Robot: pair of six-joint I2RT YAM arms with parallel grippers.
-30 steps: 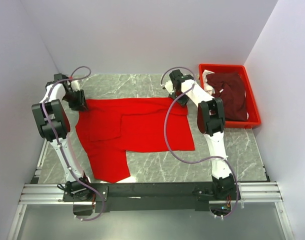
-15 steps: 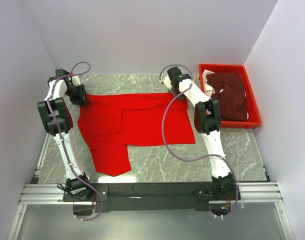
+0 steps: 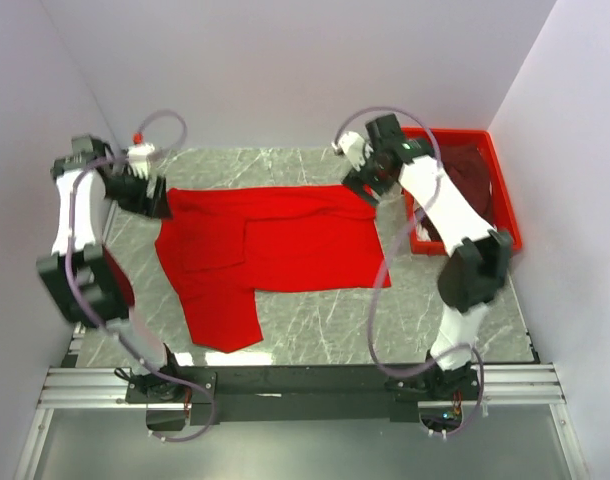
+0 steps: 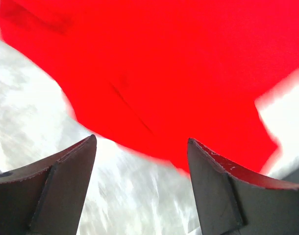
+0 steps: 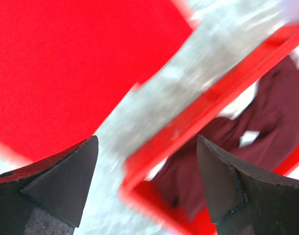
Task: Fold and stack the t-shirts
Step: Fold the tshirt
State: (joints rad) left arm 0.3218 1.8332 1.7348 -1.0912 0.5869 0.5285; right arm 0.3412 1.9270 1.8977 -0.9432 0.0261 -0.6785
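The bright red t-shirt lies spread flat on the marble table, one sleeve reaching toward the near left. My left gripper hovers open over its far left corner; in the left wrist view the red shirt lies beyond my left gripper, with nothing between the jaws. My right gripper is open above the shirt's far right corner. The right wrist view shows my right gripper empty over the table, between the red shirt and the tray. A dark maroon t-shirt lies in the tray with white fabric.
The red plastic tray stands at the far right with the maroon shirt inside, partly hidden by my right arm. White walls close in the table on three sides. Bare marble shows along the near edge.
Both grippers have opened and let go of the red shirt's far corners. Both arms have risen, and the right one has swung toward the tray. The shirt now lies flat.
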